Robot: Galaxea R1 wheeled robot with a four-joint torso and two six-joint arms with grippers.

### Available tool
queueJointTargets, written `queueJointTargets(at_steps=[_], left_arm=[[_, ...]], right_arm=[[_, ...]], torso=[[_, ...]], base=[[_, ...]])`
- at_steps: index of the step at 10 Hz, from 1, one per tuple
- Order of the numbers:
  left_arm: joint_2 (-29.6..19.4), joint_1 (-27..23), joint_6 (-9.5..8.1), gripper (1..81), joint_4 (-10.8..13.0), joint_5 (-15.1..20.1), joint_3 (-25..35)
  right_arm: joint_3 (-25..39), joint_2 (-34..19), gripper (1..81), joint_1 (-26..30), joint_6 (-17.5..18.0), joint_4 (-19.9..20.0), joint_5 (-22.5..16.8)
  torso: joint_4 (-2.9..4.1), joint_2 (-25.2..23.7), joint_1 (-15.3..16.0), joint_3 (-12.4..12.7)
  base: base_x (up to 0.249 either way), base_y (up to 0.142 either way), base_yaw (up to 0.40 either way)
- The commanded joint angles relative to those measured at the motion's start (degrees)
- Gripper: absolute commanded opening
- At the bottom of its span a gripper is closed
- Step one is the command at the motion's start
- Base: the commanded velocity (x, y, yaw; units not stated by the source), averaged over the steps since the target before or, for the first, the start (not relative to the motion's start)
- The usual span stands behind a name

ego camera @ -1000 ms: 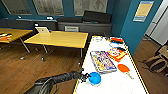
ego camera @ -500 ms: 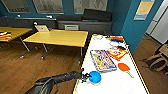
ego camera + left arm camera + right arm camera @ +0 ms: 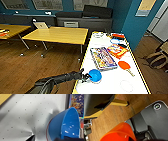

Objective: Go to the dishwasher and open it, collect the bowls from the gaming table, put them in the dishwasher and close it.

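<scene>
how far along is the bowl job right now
Partway through collecting. An orange bowl sits right at the right arm's wrist camera, over wooden floor, so it looks already picked up. In hand: the left tool is at the blue bowl, which is tipped up off the white gaming table. Left: no dishwasher is in sight here, so loading and closing remain.

No text, label, brand, number or sign is legible. The lids of the two board-game boxes (image 3: 103, 58) (image 3: 117, 50) on the white surface (image 3: 110, 85) carry colourful printing too blurred to read, as do the framed panels (image 3: 47, 4) on the far wall.
</scene>
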Motion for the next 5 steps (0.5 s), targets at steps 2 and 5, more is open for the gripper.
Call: queueJointTargets(at_steps=[2, 5], left_arm=[[0.82, -7.50, -0.05, 1.0, 2.50, 1.75, 0.47], [-0.23, -7.58, 0.03, 1.0, 3.37, 1.92, 1.69]], right_arm=[[0.90, -1.84, 1.0, 2.27, -0.01, -1.63, -1.54], [0.37, -1.58, 1.0, 2.27, -0.01, -1.72, -1.63]], torso=[[0.00, 0.00, 0.00, 0.00], [0.00, 0.00, 0.00, 0.00]], base=[[0.000, 0.000, 0.000], [0.000, 0.000, 0.000]])
